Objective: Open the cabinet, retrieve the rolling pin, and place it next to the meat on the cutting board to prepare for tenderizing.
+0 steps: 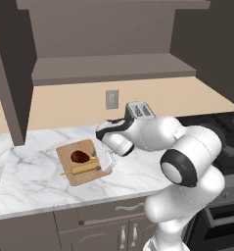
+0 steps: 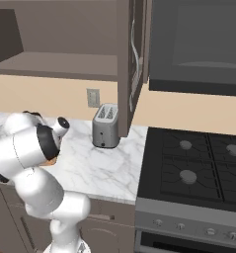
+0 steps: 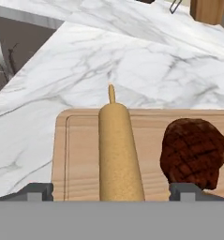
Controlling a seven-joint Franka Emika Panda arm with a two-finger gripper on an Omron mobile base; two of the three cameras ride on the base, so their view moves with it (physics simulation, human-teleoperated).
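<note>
The rolling pin [image 3: 118, 150] lies flat on the cutting board [image 3: 80, 159], right beside the meat [image 3: 194, 152]. My gripper [image 3: 111, 191] hangs low over the board's near end, open. Its fingertips [image 3: 36, 191] stand wide on either side of the pin, with a gap on both sides. From the left base view the cutting board [image 1: 74, 172] sits on the marble counter with the meat [image 1: 80, 156] and the rolling pin [image 1: 84, 169] on it, and the gripper [image 1: 106, 165] is at the board's right edge. The cabinet [image 1: 113, 68] above stands open, its shelf bare.
A silver toaster [image 2: 105, 126] stands at the back of the counter [image 2: 104, 170], under the cabinet's open right door [image 2: 134, 59]. A black stove [image 2: 198, 163] adjoins the counter on the right. A wall outlet [image 1: 112, 99] is behind the board.
</note>
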